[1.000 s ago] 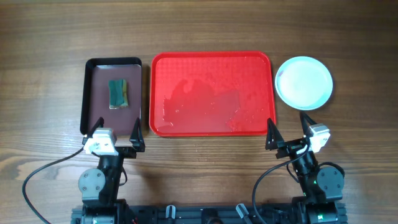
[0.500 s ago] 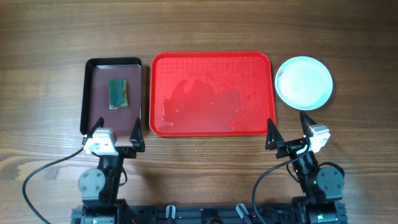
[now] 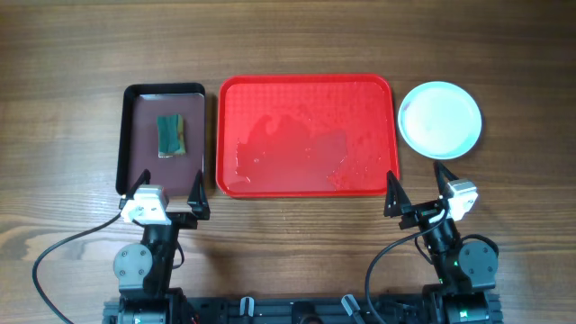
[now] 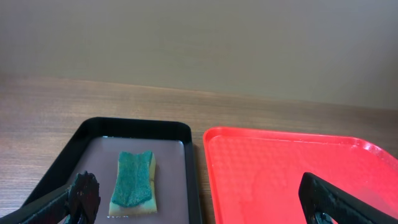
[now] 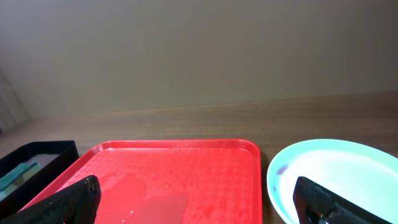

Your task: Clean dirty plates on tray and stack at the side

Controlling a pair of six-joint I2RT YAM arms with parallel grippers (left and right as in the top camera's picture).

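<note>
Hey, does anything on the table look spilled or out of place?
Only the red tray stands out: a glossy film of liquid is pooled across its middle and lower left. The pale plate sits beside it and the sponge lies flat in the dark tray; neither looks askew.

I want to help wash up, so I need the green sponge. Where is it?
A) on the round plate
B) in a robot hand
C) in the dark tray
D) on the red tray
C: the sponge lies flat in the dark tray, to the left of the red tray, and neither gripper is touching it.
</note>
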